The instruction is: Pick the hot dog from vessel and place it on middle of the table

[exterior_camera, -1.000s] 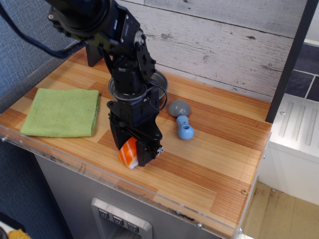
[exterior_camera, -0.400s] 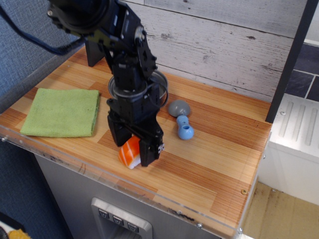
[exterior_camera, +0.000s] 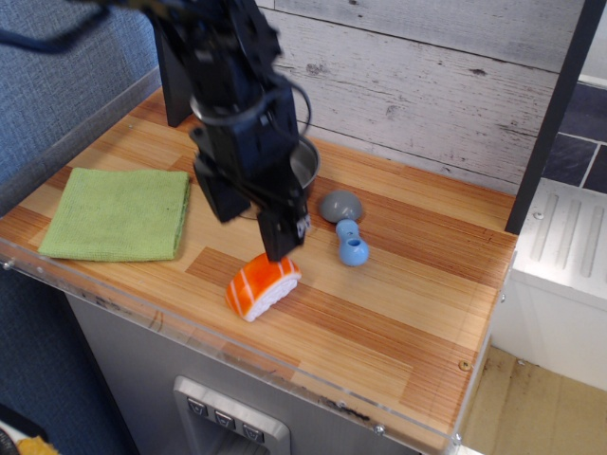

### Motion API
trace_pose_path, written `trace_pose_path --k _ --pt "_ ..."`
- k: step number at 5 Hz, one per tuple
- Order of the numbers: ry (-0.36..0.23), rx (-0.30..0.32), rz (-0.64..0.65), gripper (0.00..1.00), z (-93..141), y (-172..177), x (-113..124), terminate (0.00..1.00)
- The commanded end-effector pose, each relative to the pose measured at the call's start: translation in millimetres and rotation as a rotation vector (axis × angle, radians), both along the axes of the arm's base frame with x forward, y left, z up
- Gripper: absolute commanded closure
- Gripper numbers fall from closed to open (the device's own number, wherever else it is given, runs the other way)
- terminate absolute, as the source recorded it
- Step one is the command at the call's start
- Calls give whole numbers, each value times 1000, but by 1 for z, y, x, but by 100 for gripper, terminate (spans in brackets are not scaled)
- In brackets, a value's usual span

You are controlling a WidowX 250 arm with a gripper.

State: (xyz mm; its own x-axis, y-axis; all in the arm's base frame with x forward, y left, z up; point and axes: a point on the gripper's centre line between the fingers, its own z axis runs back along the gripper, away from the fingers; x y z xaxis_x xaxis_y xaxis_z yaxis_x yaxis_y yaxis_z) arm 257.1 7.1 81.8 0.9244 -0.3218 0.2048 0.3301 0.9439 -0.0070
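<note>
The hot dog (exterior_camera: pixel 262 285), orange on top with white stripes on a white base, lies on the wooden table (exterior_camera: pixel 408 284) near the front edge. My gripper (exterior_camera: pixel 248 227) hangs just above it, open and empty, with one black finger (exterior_camera: pixel 276 235) over the toy's far end. The steel vessel (exterior_camera: pixel 302 166) stands behind the arm, mostly hidden by it.
A folded green cloth (exterior_camera: pixel 119 213) lies at the left. A blue-grey dumbbell-shaped toy (exterior_camera: pixel 345 227) lies right of the gripper. A clear plastic strip (exterior_camera: pixel 313 389) runs along the front edge. A plank wall stands behind.
The gripper has let go of the hot dog and risen. The toy now lies on the table on its own.
</note>
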Motion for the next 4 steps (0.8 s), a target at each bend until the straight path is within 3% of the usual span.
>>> trace_pose_path --k 1,3,4 --pt "-109 1 8 0 33 6 -4 0" --pt "-109 1 8 0 33 6 -4 0" --pt "-109 1 8 0 33 6 -4 100"
